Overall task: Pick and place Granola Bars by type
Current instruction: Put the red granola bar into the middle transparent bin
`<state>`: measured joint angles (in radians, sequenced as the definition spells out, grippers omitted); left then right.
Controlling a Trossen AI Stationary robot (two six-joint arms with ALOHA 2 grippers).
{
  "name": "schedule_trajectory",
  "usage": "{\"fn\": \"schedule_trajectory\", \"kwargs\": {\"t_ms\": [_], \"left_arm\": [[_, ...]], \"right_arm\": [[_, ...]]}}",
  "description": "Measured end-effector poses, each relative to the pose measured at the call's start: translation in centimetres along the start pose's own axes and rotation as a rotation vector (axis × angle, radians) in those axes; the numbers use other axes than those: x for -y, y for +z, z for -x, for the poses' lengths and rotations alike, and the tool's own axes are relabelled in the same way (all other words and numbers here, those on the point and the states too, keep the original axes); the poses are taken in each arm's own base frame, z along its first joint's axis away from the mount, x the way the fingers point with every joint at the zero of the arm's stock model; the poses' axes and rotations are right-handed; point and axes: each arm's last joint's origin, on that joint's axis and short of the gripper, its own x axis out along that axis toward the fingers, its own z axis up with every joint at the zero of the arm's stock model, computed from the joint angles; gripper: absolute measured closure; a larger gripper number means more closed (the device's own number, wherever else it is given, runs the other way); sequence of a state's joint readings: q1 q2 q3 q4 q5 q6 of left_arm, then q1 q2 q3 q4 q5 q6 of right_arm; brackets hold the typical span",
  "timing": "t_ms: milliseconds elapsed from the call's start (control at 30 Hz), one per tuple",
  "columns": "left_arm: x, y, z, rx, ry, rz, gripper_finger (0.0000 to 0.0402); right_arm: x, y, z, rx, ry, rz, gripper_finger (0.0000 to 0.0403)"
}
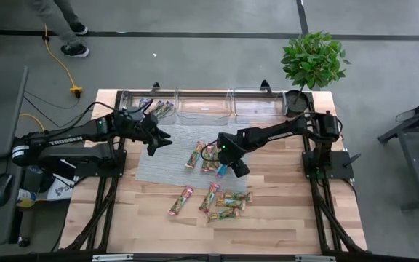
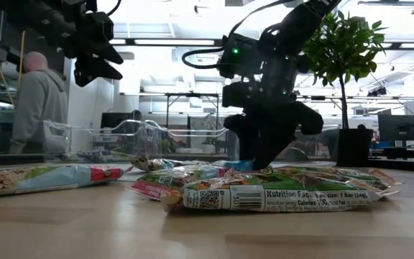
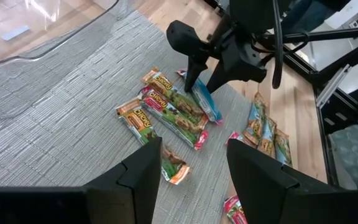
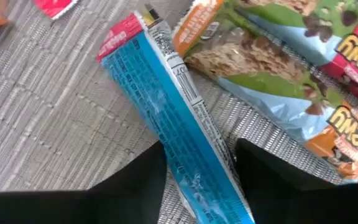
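One blue bar [image 4: 166, 118] is lying at centre frame on the grey mat [image 1: 158, 164], beside the green-red bars [image 1: 195, 155], with the right gripper [image 1: 228, 169] straddling it, fingers closing either side, probably singling it out as its own type. Loose bars [image 1: 224, 204] are waiting lower centre. Clear bins [image 1: 202, 105] are lining the upper edge. Left gripper [image 1: 158, 138] is hovering empty, jaws apart, left of centre.

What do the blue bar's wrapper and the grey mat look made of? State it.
Blue bar: thin glossy plastic film, likely; it shines and has a crimped end seam. Grey mat: woven, matte, probably vinyl or fabric; fine ribbed weave shows.
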<state>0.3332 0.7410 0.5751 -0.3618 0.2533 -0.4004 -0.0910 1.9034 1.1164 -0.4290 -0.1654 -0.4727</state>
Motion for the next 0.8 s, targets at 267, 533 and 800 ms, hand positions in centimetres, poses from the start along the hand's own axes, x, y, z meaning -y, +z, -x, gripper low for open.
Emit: {"fn": "schedule_trajectory", "kwargs": {"t_ms": [267, 533, 800], "left_arm": [[0.0, 0.0, 0.0, 0.0, 0.001, 0.006, 0.0223], [0.0, 0.0, 0.0, 0.001, 0.001, 0.007, 0.0223], [0.0, 0.0, 0.0, 0.0, 0.001, 0.007, 0.0223]], "right_arm": [[0.3, 0.3, 0.8, 0.076, 0.18, -0.204, 0.0299], [1.8, 1.1, 3.3, 0.289, 0.522, -0.38, 0.0325], [3.9, 3.2, 6.0, 0.542, 0.981, -0.467, 0.0331]]}}
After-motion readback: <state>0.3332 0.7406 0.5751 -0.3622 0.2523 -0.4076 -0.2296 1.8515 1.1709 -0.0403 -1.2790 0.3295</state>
